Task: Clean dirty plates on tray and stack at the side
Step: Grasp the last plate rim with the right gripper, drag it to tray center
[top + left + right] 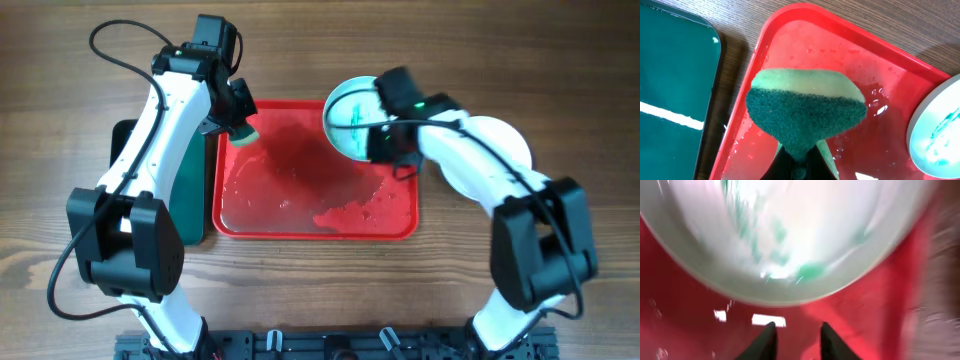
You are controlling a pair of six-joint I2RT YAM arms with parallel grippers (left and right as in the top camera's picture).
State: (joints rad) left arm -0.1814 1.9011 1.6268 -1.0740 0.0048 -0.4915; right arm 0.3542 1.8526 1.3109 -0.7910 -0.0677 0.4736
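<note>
One pale plate (350, 115) with teal smears lies at the far right corner of the wet red tray (300, 225). It also shows in the left wrist view (940, 135) and, blurred, in the right wrist view (790, 230). Another white plate is in view, right of the red tray. My right gripper (388, 145) is open at the plate's near right edge; its fingers (797, 327) hang over the tray (690, 330) with nothing between them. My left gripper (238, 118) is shut on a green sponge (805, 115) over the tray's far left corner (880, 65), scouring side out.
A dark green tray with a black rim (190, 190) lies left of the red tray, partly under my left arm; it also shows in the left wrist view (675, 75). Water and reddish residue pool on the red tray's floor. Wooden table all round.
</note>
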